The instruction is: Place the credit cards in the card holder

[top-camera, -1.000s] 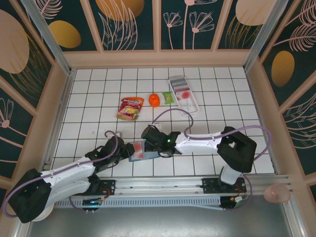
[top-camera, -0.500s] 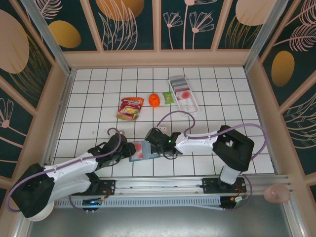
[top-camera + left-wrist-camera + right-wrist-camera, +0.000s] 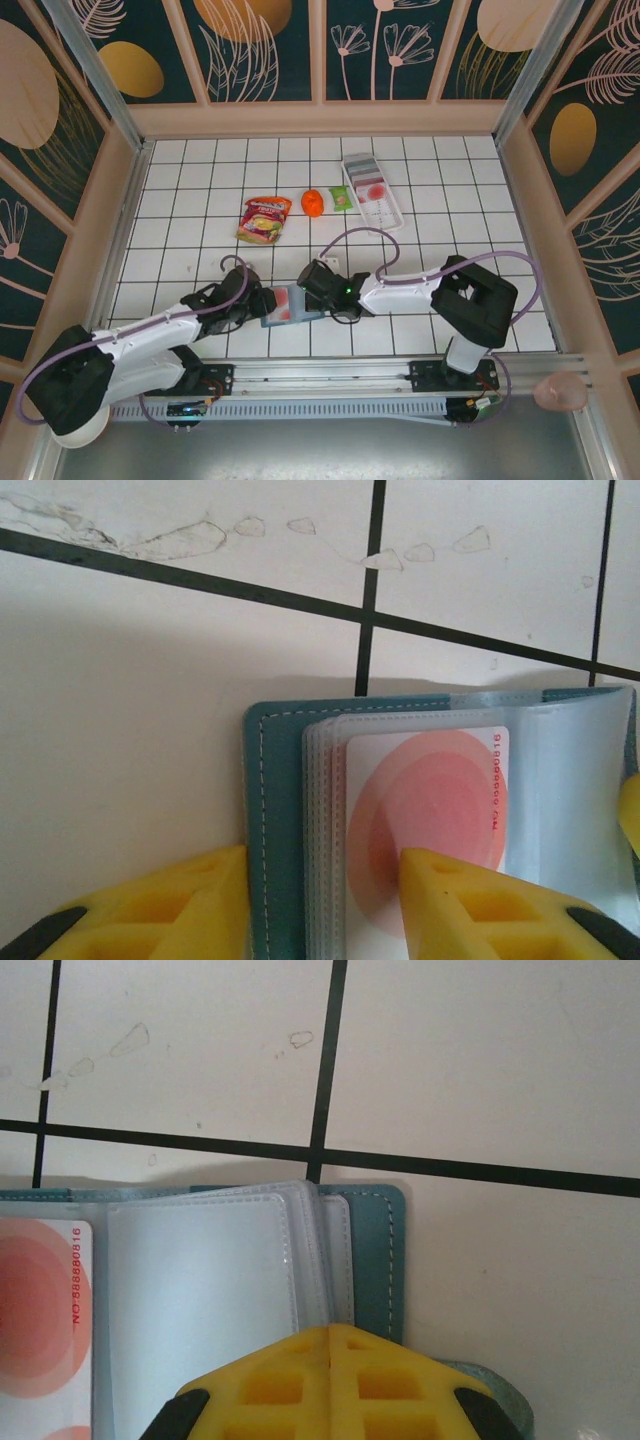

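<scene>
We see the left gripper (image 3: 322,862) part-open: one finger beside the card holder (image 3: 275,810) on bare tile, the other over a credit card (image 3: 430,800) among its clear sleeves. The right gripper (image 3: 330,1340) is pinched shut, fingertips at the holder's opposite cover edge.

Card holder (image 3: 275,820) looked like matt teal faux leather with pale stitching. Its inner sleeves (image 3: 200,1290) were clear glossy plastic, slightly cloudy, with dotted welded seams, and the credit card (image 3: 430,800) in them was smooth white plastic with flat pink-red print. Fingers of left gripper (image 3: 322,858) and right gripper (image 3: 330,1335) were matt yellow moulded plastic; floor tiles (image 3: 150,680) were smooth off-white with a faint sheen, dark grout lines and scuffed residue marks, snack packet (image 3: 264,219) looked like shiny foil, tray (image 3: 391,218) white plastic.
</scene>
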Controlling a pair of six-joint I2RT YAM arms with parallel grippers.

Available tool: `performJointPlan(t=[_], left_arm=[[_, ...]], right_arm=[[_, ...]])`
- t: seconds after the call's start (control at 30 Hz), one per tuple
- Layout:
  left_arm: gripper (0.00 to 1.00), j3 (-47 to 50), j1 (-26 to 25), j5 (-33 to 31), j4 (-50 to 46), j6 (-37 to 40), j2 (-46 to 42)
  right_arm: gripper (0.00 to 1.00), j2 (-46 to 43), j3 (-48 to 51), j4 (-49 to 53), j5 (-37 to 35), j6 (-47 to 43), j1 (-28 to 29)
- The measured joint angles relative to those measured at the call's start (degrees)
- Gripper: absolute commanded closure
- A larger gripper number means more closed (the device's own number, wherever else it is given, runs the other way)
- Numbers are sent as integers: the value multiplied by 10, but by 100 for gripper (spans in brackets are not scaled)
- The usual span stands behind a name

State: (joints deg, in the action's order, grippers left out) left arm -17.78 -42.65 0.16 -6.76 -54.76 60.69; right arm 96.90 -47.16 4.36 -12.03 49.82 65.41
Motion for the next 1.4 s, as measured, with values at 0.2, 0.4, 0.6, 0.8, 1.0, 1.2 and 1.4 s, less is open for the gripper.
performJointPlan(t=[0.2,0.4,0.6,0.8,1.0,1.2,1.4], left_arm=[[56,25,0,34,25,-20,-51],[56,39,-2,83,108,-44,-96],[56,39,-2,115,185,-58,-91],[59,39,-2,142,258,-66,-22],[63,38,-2,151,305,-71,35],[66,38,-2,156,337,-77,71],[66,29,-7,159,354,-84,99]], right_arm=[[100,-6,17,-26,-1,3,0],[100,-9,26,-42,-2,12,0],[100,-11,30,-48,-5,18,3],[100,-27,43,-51,-5,31,6],[100,-75,49,-2,-21,37,16],[100,-147,49,25,-47,37,19],[87,-211,50,84,-70,32,21]])
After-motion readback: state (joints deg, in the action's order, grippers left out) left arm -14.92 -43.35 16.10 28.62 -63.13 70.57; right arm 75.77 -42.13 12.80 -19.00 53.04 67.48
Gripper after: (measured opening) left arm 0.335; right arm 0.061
